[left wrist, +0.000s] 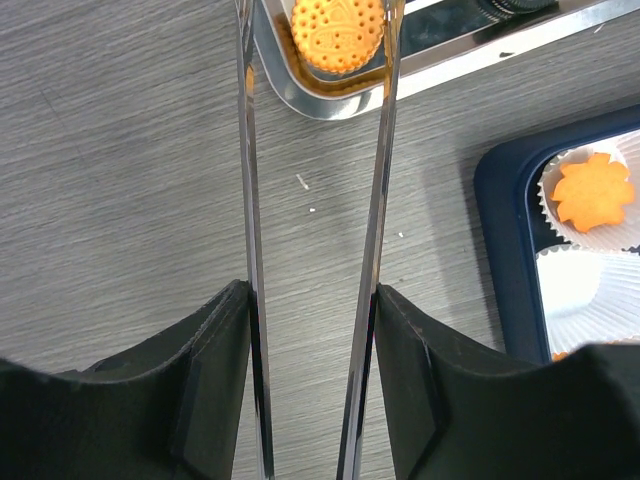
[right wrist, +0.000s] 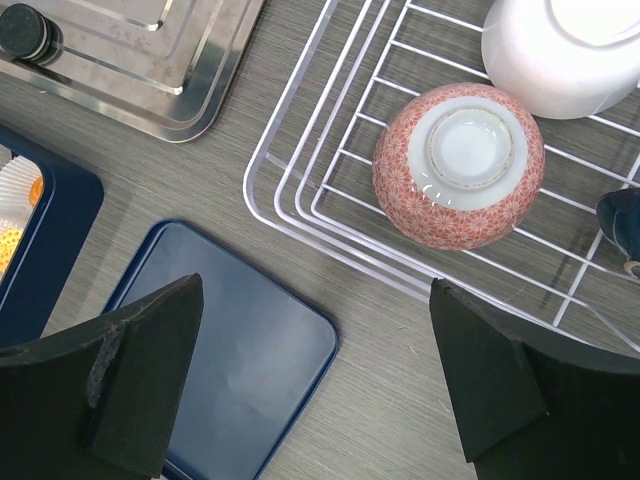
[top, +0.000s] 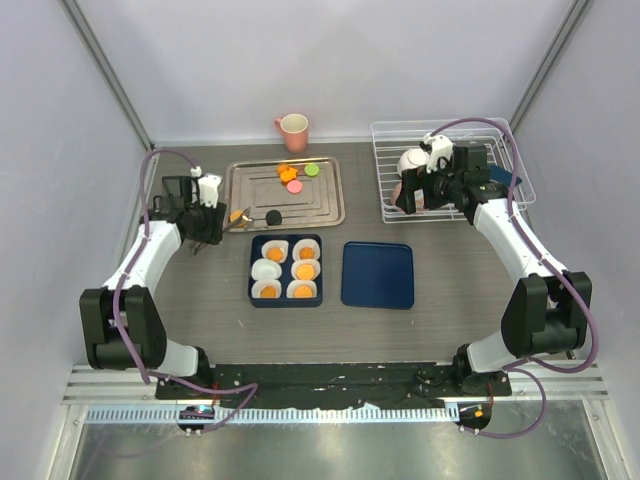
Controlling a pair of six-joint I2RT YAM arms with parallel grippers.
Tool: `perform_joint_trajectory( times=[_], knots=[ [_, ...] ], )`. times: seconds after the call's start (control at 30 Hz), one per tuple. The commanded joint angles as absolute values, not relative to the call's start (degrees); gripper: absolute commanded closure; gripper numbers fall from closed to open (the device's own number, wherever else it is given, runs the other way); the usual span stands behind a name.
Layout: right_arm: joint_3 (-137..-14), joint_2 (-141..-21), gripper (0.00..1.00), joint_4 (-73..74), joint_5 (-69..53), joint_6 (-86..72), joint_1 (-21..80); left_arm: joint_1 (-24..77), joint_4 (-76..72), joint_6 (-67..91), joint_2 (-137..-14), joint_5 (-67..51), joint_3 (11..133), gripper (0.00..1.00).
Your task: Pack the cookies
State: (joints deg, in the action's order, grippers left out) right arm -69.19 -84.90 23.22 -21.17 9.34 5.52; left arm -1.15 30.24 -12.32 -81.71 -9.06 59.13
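Note:
My left gripper [left wrist: 312, 290] is shut on a pair of steel tongs [left wrist: 250, 150], pressing their two arms inward. A round orange cookie [left wrist: 337, 33] sits between the tongs' tips at the near left corner of the steel tray [top: 330, 205]; I cannot tell whether it is lifted. More cookies lie on the tray: orange [top: 285, 172], pink [top: 294, 186], green [top: 312, 169] and black [top: 272, 216]. The dark blue box [top: 286, 298] holds several white cups, most with an orange cookie [left wrist: 594, 192]. My right gripper [right wrist: 315, 290] is open and empty near the wire rack.
The box's blue lid [top: 378, 275] lies right of the box. The wire rack [top: 500, 130] at back right holds an upturned red patterned bowl [right wrist: 458, 165] and a white bowl [right wrist: 560, 50]. A pink mug [top: 293, 127] stands behind the tray.

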Motion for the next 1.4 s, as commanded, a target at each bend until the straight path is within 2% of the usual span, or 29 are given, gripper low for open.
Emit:
perform_joint_trajectory(
  times=[0.0, 0.97, 1.37],
  knots=[
    [-69.7, -84.6, 0.0, 22.6, -21.9, 10.0, 5.5, -1.9, 28.0, -13.2, -82.0, -9.9, 59.9, 0.46],
    [-69.6, -84.5, 0.0, 22.6, -22.1, 9.9, 5.5, -4.3, 35.6, -11.5, -84.1, -15.6, 63.2, 0.47],
    [-69.7, -84.5, 0.0, 22.5, -22.1, 9.9, 5.5, -4.5, 36.7, -12.1, -85.2, -16.9, 63.4, 0.57]
  ],
)
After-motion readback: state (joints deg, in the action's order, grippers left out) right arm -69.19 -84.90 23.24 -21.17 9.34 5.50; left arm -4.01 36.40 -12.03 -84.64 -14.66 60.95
